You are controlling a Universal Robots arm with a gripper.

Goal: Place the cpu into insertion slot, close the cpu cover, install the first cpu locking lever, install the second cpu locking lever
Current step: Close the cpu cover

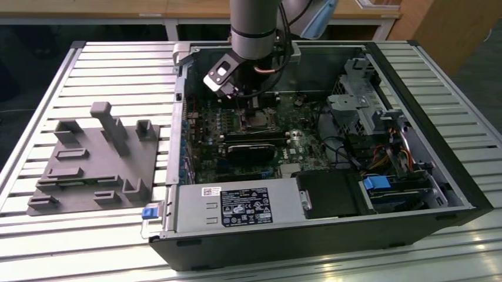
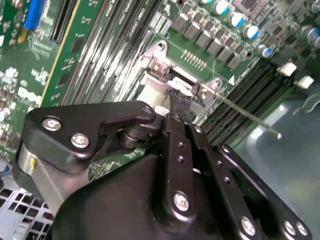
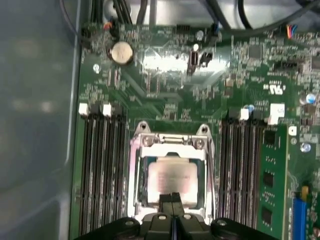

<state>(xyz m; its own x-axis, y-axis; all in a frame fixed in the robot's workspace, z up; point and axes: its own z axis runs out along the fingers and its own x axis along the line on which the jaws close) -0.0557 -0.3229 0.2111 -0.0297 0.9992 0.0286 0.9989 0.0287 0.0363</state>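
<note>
An open computer case (image 1: 298, 247) is being shown on a slatted table (image 1: 102, 64), with the arm (image 1: 255, 29) being held down into it over the green circuit board (image 3: 165, 95). The gripper (image 3: 172, 198) is being held clenched, nothing seen between its fingertips, right at the edge of the cpu cover (image 3: 172, 142), which is lying flat over the insertion slot (image 3: 142, 184). The cpu (image 3: 172, 175) is being framed by the cover's cut-out, seated in the slot just beyond the fingertips. A thin lever (image 2: 250, 117) is being seen jutting from one socket corner.
</note>
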